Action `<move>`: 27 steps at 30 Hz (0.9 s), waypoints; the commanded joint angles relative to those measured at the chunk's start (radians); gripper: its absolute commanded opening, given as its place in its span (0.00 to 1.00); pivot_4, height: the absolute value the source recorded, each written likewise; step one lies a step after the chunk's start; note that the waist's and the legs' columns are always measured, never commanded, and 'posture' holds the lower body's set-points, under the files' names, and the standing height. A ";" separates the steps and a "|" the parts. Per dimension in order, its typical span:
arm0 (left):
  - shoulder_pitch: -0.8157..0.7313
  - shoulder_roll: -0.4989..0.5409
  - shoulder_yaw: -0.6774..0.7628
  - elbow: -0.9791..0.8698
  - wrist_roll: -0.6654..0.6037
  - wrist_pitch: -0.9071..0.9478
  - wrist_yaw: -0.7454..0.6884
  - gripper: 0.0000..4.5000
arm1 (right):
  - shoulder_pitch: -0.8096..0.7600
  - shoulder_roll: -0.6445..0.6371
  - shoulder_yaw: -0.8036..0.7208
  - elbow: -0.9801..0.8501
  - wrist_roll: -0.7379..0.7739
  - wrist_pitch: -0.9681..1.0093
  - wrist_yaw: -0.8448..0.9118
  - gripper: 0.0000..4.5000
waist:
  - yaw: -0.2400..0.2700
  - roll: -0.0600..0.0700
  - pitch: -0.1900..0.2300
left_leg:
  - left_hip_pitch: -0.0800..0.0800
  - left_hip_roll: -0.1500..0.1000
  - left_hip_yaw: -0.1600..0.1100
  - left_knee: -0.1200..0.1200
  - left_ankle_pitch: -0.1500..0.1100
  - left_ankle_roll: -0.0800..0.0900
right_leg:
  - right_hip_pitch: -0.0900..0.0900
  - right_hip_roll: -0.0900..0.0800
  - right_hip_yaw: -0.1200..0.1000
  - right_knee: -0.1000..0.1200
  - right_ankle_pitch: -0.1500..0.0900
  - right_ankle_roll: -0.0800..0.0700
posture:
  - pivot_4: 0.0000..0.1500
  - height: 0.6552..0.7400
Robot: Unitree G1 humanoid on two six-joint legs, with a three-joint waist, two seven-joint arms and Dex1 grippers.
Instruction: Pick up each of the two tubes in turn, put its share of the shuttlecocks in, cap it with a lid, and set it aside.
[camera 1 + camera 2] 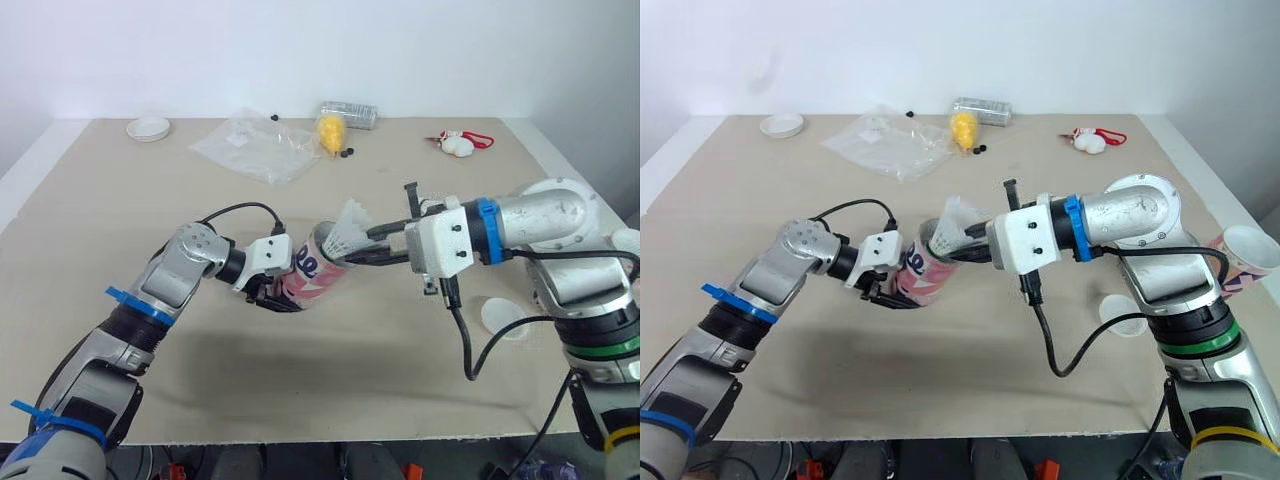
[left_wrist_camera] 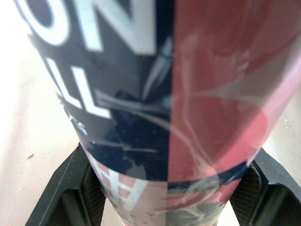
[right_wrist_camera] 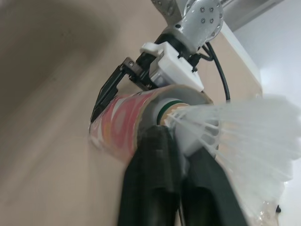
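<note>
Beige tabletop (image 1: 90,230) against a white wall, and the task looks early in its first round: one tube (image 1: 315,275) is lifted and being loaded, nothing is visibly capped or set aside. The left gripper (image 1: 272,292) is clamped on the pink and navy tube near its closed end, a black finger pressed to each side in the left wrist view, and it holds the tube tilted above the table with the open mouth facing the right arm. The right gripper (image 3: 175,137) has its two fingers closed together on a white shuttlecock (image 1: 350,228) just behind the cork. The cork end sits at the tube's mouth and appears just inside the rim, while the feather skirt is fully outside. So this shuttlecock has yet to be pushed home, and I cannot tell whether any others are already in the tube. Left to do, by my reading: finish this share, fit a lid, park the tube, then repeat. A white lid (image 1: 505,318) lies on the table just beside the right arm and another lid (image 1: 148,128) at the far left corner. The second tube (image 1: 1243,255) stands upright near the table's right edge, untouched; I cannot tell whether it is capped. A yellow pear-shaped object rests at the far side next to a crumpled plastic bag (image 1: 255,145)
</note>
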 commanded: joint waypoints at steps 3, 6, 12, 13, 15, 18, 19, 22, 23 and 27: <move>0.022 0.017 0.005 -0.034 0.006 0.019 0.003 0.66 | -0.043 -0.002 -0.049 -0.018 0.053 0.087 -0.006 0.75 | 0.000 0.000 0.000 | 0.000 0.000 0.000 0.000 0.000 0.000 | 0.000 0.000 0.000 0.000 0.000 0.000 | 1.00 1.00; 0.026 0.021 0.005 -0.039 0.007 0.024 0.006 0.66 | -0.021 0.015 -0.162 -0.004 0.172 0.279 -0.116 0.99 | 0.000 0.000 0.000 | 0.000 0.000 0.000 0.000 0.000 0.000 | 0.000 0.000 0.000 0.000 0.000 0.000 | 1.00 1.00; 0.030 0.024 0.006 -0.043 0.005 0.028 0.006 0.66 | 0.066 0.116 -0.419 0.167 0.254 0.621 -0.530 0.99 | 0.001 -0.002 -0.001 | 0.000 0.000 -0.001 0.000 0.000 0.000 | 0.001 0.000 0.000 0.001 0.002 -0.003 | 1.00 1.00; 0.029 0.023 0.006 -0.044 0.004 0.030 0.006 0.66 | 0.099 0.139 -0.442 0.201 0.225 0.604 -0.593 0.99 | 0.000 -0.002 -0.001 | 0.000 0.000 -0.001 0.000 0.000 0.000 | 0.000 0.000 0.000 0.001 0.002 -0.003 | 1.00 1.00; 0.027 0.022 0.007 -0.044 0.004 0.031 0.005 0.66 | 0.155 0.179 -0.462 0.249 0.178 0.560 -0.677 0.99 | 0.000 -0.002 -0.001 | 0.001 0.000 -0.001 -0.001 0.000 0.000 | 0.000 0.000 0.000 0.001 0.002 -0.003 | 1.00 1.00; 0.022 0.020 0.008 -0.037 0.005 0.030 0.006 0.66 | 0.191 0.215 -0.438 0.318 0.138 0.498 -0.704 0.99 | 0.000 -0.002 -0.001 | 0.001 0.000 -0.001 -0.001 0.000 0.000 | 0.000 0.001 0.000 0.001 0.000 -0.001 | 1.00 1.00; 0.021 0.019 0.008 -0.036 0.006 0.030 0.007 0.66 | 0.185 0.228 -0.436 0.364 0.123 0.485 -0.725 0.99 | -0.002 -0.001 -0.001 | 0.001 0.000 -0.001 -0.001 0.000 0.000 | 0.000 0.001 0.000 0.001 0.000 -0.001 | 1.00 1.00; 0.023 0.019 0.009 -0.042 0.005 0.033 0.009 0.66 | 0.159 0.253 -0.417 0.493 0.066 0.421 -0.773 0.99 | -0.002 0.000 0.000 | 0.001 0.000 0.000 0.000 0.000 0.000 | 0.000 0.000 0.001 0.001 0.001 0.000 | 1.00 1.00; 0.024 0.020 0.009 -0.044 0.005 0.035 0.009 0.66 | 0.151 0.258 -0.411 0.523 0.052 0.397 -0.786 0.99 | -0.002 0.000 0.000 | 0.001 0.000 0.000 0.000 0.000 0.000 | 0.000 0.001 0.001 0.001 0.001 0.000 | 1.00 1.00; 0.033 0.027 0.012 -0.053 0.002 0.040 0.008 0.66 | 0.115 0.285 -0.410 0.625 0.031 0.339 -0.812 0.99 | -0.003 0.000 0.000 | 0.001 0.000 0.000 0.000 0.000 0.000 | 0.000 0.001 0.001 0.001 0.001 0.000 | 1.00 1.00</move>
